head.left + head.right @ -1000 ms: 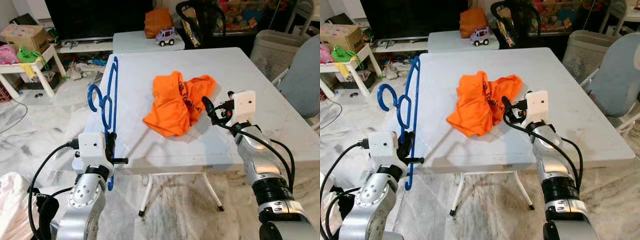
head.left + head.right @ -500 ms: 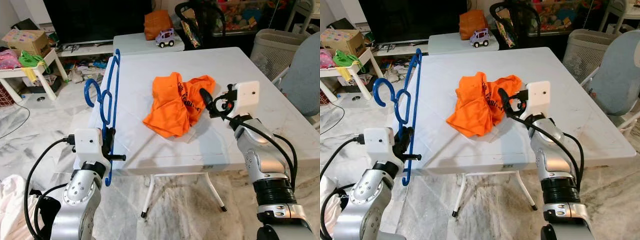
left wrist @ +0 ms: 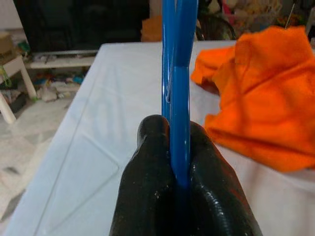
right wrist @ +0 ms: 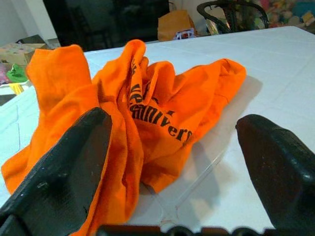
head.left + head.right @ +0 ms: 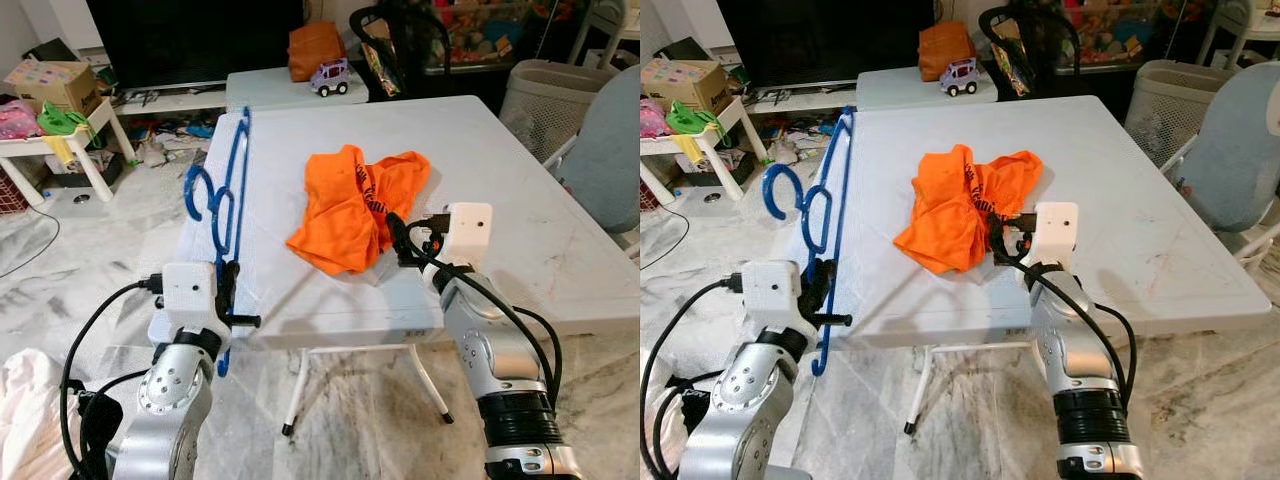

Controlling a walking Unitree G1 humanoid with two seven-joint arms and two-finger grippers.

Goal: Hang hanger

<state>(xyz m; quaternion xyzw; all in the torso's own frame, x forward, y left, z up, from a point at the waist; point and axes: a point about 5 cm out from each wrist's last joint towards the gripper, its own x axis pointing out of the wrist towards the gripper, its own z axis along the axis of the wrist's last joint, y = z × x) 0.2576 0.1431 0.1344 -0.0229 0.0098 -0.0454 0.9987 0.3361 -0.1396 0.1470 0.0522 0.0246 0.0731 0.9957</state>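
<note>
Head views: left gripper (image 5: 226, 290) at 7 o'clock clamping upright blue hanger (image 5: 226, 195) off white table's (image 5: 520, 200) left edge; right gripper (image 5: 393, 238) beside orange T-shirt (image 5: 355, 205). Left wrist: fingers (image 3: 147, 196) pinched tight on hanger. Right wrist: fingers (image 4: 59, 167) spread wide, empty, black lettering legible on shirt.

I am in a home, in a room where people live and play. A big black TV (image 5: 195, 40) stands on a low shelf. A purple toy car (image 5: 330, 74) and an orange bag (image 5: 315, 45) sit on a small table (image 5: 270, 88). A cardboard box (image 5: 52, 74) rests on a little white table (image 5: 60, 135). A white laundry basket (image 5: 545, 100) stands near a white table (image 5: 520, 230). The floor (image 5: 70, 260) is shiny marble.
</note>
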